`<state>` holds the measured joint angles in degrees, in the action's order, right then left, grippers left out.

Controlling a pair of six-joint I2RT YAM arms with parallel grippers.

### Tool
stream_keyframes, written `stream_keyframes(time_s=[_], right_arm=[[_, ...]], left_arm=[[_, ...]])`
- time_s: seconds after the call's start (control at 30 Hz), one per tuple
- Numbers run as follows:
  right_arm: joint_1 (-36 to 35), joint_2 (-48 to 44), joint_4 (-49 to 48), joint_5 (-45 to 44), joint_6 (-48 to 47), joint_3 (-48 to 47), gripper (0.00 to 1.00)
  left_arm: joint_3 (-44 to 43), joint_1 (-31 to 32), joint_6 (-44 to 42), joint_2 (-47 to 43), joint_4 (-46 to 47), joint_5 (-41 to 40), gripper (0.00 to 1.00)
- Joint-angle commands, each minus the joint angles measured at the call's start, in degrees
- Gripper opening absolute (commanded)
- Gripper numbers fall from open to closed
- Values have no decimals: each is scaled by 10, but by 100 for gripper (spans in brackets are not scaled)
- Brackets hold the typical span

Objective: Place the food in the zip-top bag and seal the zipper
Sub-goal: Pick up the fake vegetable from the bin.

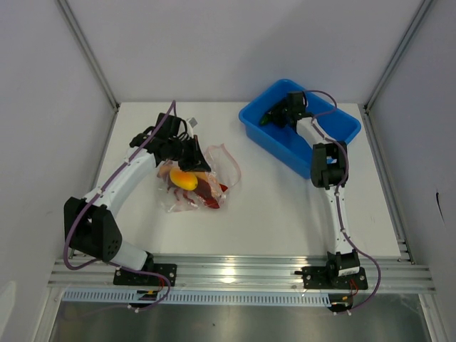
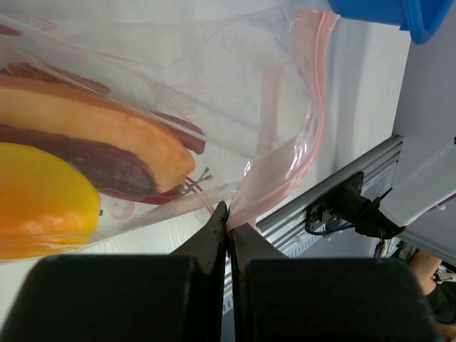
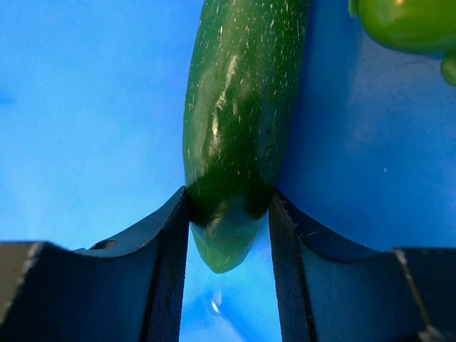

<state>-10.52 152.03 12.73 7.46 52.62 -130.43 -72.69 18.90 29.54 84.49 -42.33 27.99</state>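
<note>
The clear zip-top bag [image 1: 217,165] lies on the table left of centre, with food inside: a yellow-orange fruit [image 1: 184,179], an orange piece [image 2: 107,128] and a red chili [image 1: 212,201]. My left gripper [image 2: 229,217] is shut on the bag's edge at the pink zipper [image 2: 317,121], holding the mouth up. Over in the blue bin, my right gripper [image 3: 229,206] has both fingers pressed against the sides of a green cucumber. That cucumber's tip pokes out between the fingers.
The blue bin [image 1: 342,121] stands at the back right of the table. Another green food piece [image 3: 410,21] lies in it beside the held cucumber. A metal rail [image 1: 242,271] runs along the table's near edge.
</note>
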Motion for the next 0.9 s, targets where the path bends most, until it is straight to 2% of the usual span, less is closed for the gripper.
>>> stream_keyframes(time_s=[0.0, 0.43, 0.67, 0.8, 0.87], right_arm=[[12, -30, 19, 3, -22, 27, 0], [31, -162, 6, 37, -19, 69, 0], [31, -260, 43, 116, -4, 127, 0], [25, -331, 102, 179, -64, 172, 0], [22, -378, 147, 206, -123, 196, 0]], left_arm=[[-7, 2, -4, -3, 4, 0, 0], [-6, 2, -10, -10, 15, 10, 0], [3, 2, -12, -14, 15, 17, 1], [4, 2, -14, -19, 18, 21, 1], [17, 3, -12, -23, 22, 23, 0]])
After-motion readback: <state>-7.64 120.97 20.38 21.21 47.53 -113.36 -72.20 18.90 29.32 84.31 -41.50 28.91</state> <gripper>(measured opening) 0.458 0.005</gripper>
